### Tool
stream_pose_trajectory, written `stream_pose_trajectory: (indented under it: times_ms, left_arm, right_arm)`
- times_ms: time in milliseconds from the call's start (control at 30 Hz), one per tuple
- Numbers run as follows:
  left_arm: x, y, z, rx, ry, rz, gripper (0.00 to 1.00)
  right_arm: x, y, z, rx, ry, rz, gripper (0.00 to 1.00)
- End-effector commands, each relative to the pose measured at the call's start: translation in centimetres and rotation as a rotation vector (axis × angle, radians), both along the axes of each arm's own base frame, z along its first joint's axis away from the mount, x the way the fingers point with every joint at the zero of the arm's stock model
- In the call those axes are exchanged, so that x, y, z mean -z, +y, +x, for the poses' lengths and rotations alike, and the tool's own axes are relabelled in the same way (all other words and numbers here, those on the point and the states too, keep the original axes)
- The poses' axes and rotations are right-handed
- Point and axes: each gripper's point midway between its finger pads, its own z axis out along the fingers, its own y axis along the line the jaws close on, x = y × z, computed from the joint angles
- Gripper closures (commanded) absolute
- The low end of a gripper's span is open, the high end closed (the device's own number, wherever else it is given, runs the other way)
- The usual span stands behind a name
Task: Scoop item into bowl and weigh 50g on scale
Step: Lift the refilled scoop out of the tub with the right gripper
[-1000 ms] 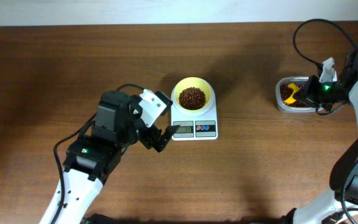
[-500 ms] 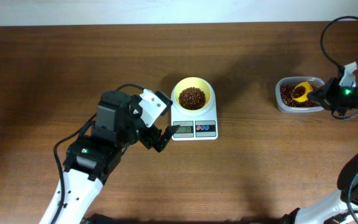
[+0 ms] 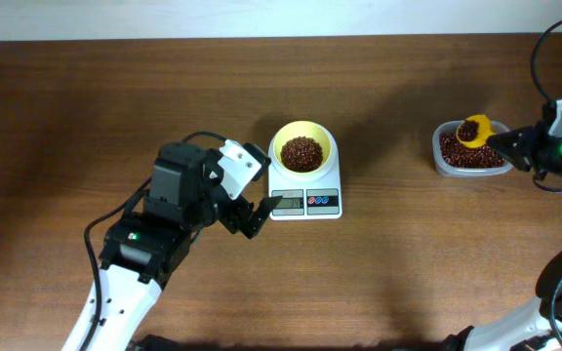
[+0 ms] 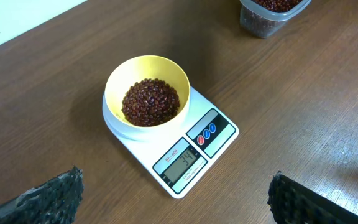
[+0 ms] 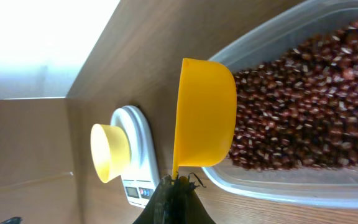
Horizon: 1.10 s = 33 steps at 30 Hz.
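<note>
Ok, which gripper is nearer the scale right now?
Left. The left gripper sits just beside the scale, at its display end, jaws open. The right gripper is far off at the clear container, holding the yellow scoop.

A pale yellow bowl stands upright on a small white square scale, set toward the platform's 12 o'clock side. A loose heap of dark red-brown beans fills its bottom, well below the rim. The scale's grey display, with red and blue buttons beside it, runs along the 6 o'clock edge and appears to read 34. Well apart at 3 o'clock, more beans lie in a clear plastic container, and a small heap rides in a yellow scoop above its 12 o'clock edge.
</note>
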Motion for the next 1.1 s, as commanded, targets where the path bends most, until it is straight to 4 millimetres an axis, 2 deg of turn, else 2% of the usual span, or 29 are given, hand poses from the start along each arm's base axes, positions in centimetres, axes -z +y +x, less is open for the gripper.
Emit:
stream_pose_trajectory:
  times_ms: [0,300,467,867,1067]
  left_arm:
    - [0.3,0.1,0.0,-0.010,0.014,-0.008,0.01]
    - [0.3,0.1,0.0,-0.010,0.014,-0.008,0.01]
    - [0.3,0.1,0.0,-0.010,0.015,-0.007,0.01]
    - [0.3,0.1,0.0,-0.010,0.015,-0.007,0.01]
    - [0.3,0.1,0.0,-0.010,0.015,-0.007,0.01]
  right_arm:
    - [-1.7,0.8,0.5,-0.030,-0.082,0.082,0.96]
    - [-5.8,2.9,0.8,-0.085,-0.227,0.296,0.96]
    - [-6.3,5.0,1.1,-0.136,-0.230,0.331,0.96]
    - [-6.3,15.9,1.2,-0.399,-0.191,0.355,0.96]
    - [-6.7,20.0,2.9,-0.446,-0.171,0.347,0.96]
